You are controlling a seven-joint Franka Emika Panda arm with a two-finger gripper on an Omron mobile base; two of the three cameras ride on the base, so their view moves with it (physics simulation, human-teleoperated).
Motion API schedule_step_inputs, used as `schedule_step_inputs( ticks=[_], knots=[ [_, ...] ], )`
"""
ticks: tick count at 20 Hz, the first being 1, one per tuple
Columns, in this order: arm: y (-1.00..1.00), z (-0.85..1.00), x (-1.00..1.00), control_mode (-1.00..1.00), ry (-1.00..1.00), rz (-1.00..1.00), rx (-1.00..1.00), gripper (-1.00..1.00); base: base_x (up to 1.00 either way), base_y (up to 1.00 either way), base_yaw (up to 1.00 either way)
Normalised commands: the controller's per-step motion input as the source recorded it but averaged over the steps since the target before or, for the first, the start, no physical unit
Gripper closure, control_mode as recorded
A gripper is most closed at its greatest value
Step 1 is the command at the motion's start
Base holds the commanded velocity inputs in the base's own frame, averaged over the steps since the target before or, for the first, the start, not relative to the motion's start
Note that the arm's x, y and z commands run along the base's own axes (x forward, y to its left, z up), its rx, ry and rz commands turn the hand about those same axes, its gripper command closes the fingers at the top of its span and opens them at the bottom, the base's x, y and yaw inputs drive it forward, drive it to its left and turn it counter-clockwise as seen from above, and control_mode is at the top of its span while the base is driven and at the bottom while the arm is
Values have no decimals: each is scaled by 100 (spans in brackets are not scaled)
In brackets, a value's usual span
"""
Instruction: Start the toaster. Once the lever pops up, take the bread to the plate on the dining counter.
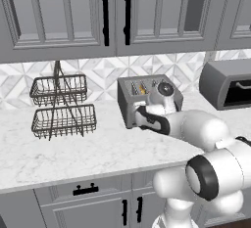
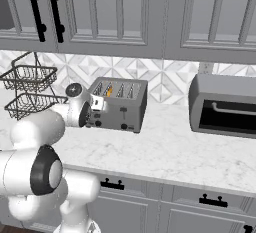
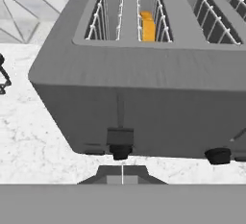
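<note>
Pincer point(image 1: 138, 116) at toaster point(image 1: 133, 91) front — shut

The arm point(image 1: 206, 134) is a run of smooth, glossy white rounded shells, fat and bulbous at each segment. Black rings band the joints; the biggest one point(image 1: 203, 175) circles a white round cap near the base. The wrist section carries a dark sleeve-like band point(image 1: 156, 123) with a black edge. A grey disc with a dark rim point(image 1: 165, 89) caps the last joint. The fingers point(image 3: 122, 174) are small, dark grey, flat-topped wedges pressed together.
</note>
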Motion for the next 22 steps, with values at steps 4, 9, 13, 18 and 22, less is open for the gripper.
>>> schedule_step_inputs(
  ticks=[4,9,13,18,22],
  knots=[
    [-24,97,-60,-100,-13,1,-6,100,0,0,0],
    [-28,100,-31,-100,2,0,-4,100,0,0,0],
    [-31,93,-6,-100,9,0,-2,100,0,0,0],
    [-4,14,-1,-100,1,0,0,100,0,0,0],
    [0,0,14,-100,0,0,0,100,0,0,0]
  ],
)
